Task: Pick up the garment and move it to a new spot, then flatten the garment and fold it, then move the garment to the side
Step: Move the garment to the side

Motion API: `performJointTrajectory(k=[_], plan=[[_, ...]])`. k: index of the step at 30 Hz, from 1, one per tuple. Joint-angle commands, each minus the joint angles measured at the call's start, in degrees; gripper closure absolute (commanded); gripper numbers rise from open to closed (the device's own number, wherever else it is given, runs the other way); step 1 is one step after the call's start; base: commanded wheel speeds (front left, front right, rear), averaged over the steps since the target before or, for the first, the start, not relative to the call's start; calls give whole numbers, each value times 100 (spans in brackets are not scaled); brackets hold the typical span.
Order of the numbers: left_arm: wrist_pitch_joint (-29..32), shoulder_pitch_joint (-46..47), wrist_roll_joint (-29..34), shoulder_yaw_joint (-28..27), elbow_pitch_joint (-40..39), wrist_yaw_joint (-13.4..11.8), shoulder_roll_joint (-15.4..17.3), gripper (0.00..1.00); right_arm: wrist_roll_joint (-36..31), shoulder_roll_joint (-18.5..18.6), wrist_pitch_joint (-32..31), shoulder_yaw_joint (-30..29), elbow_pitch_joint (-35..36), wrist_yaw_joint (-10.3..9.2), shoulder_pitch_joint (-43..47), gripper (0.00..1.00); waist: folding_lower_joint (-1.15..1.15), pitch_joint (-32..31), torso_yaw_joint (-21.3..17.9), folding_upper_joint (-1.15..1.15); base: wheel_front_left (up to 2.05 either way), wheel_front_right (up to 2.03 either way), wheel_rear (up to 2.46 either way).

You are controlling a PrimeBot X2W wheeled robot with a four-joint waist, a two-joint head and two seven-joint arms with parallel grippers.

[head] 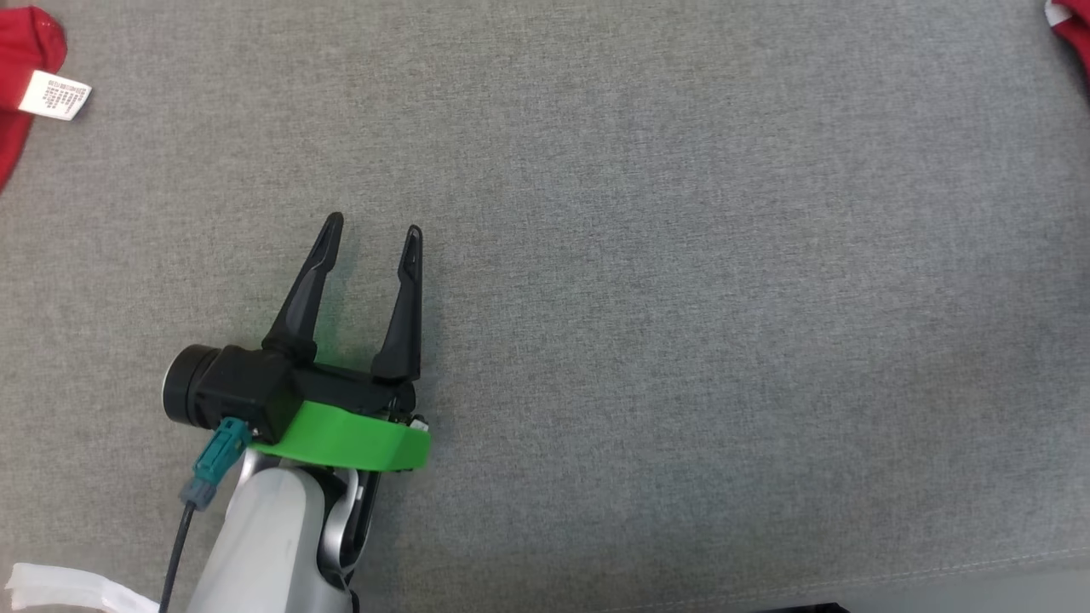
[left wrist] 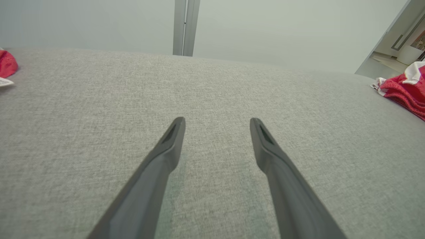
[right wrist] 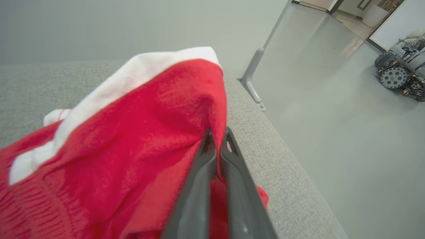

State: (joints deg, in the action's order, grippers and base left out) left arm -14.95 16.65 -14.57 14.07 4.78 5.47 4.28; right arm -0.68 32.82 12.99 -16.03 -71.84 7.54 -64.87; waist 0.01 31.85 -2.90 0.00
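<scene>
Right pincer (right wrist: pixel 218 132), pressed together on a fold of the red, white-trimmed garment (right wrist: pixel 132 132); the cloth bulks to its left and ahead, at the right edge of the grey worktop (head: pixel 681 298), too bunched to show a long axis. Left pincer (head: pixel 374 224), spread and empty, fingers forward and low; the garment lies well off to its right, so the right arm is nearer.

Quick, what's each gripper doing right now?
Left gripper: open, holding nothing.
Right gripper: shut on the red garment.
</scene>
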Motion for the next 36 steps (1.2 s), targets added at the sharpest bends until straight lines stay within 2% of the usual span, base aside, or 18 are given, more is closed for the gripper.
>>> performJointTrajectory(k=[1,7,13,17,23,29,36], plan=[[-1,-59,20,2,-20,-30,45,0,-136,-25,89,-87,77,-10,-26,0,-1,74,73,0,0,0,0],[23,-117,0,32,-21,-70,64,0,-667,-257,190,-534,375,-10,147,0,-1,-32,11,0,0,0,0],[11,-159,-91,16,86,-79,66,0,-1009,-773,221,-594,801,-10,298,0,-1,-369,-98,0,0,0,0],[-7,-177,-181,-74,212,-93,68,0,-891,-1195,224,-188,1179,-10,475,0,-1,-726,-155,0,0,0,0],[-20,-279,-312,-336,476,-183,51,0,-262,-1648,225,817,1647,-10,900,0,-1,-1372,-194,0,0,0,0],[-24,-532,-476,-682,671,-273,-3,0,510,-1861,222,1654,2178,-9,1517,0,-1,-2033,-130,0,0,0,0],[-19,-995,-544,-996,862,-322,-72,0,1083,-2082,222,2053,2957,-9,2589,0,-1,-2738,61,0,0,0,0]])
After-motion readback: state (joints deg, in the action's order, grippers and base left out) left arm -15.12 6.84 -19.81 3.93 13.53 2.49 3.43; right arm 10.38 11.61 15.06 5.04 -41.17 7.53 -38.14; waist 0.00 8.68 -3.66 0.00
